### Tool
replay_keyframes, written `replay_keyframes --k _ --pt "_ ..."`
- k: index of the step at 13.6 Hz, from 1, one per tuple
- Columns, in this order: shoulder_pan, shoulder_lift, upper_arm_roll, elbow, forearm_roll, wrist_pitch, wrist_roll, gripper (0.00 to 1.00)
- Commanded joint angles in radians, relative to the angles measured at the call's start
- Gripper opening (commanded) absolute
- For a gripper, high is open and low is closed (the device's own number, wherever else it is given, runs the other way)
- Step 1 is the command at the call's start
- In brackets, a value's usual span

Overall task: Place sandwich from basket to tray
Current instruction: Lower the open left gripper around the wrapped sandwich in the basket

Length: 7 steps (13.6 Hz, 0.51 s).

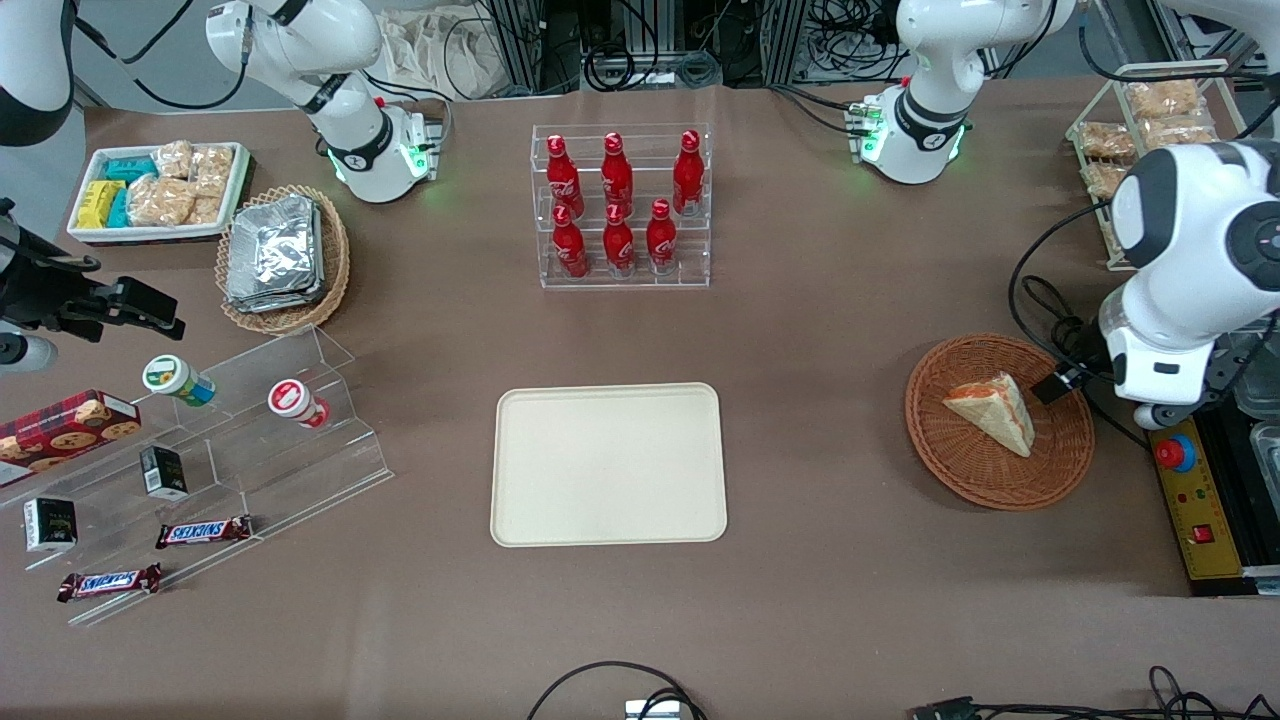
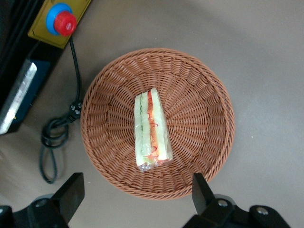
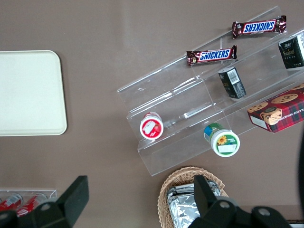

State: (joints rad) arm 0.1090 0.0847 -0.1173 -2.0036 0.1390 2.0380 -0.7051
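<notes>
The sandwich [image 1: 993,408] [image 2: 151,130], a pale wrapped wedge with red-orange and green filling along its edge, lies in the middle of the round reddish-brown wicker basket [image 1: 960,470] [image 2: 204,109] at the working arm's end of the table. My gripper [image 1: 1060,385] [image 2: 137,185] hangs above the basket's rim, open, its black fingers [image 2: 71,190] spread wide and holding nothing. It is well clear of the sandwich. The cream-beige tray [image 1: 608,465] [image 3: 28,92] lies flat and bare at the table's middle, nearer the parked arm's end than the basket.
A yellow box with a red stop button [image 1: 1178,452] [image 2: 61,21] and a coiled black cable [image 2: 54,137] lie beside the basket. A rack of red bottles [image 1: 620,205] stands farther from the front camera than the tray. Acrylic snack shelves [image 1: 200,450] sit toward the parked arm's end.
</notes>
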Motion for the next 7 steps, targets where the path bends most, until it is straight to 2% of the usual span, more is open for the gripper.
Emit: replay_keyframes --k 1,7 --pt "0.003 -0.036 -0.004 -0.101 0.011 0.108 -0.091 1.0" --pt "0.006 0.006 -0.002 -0.21 0.011 0.307 -0.166 1.0"
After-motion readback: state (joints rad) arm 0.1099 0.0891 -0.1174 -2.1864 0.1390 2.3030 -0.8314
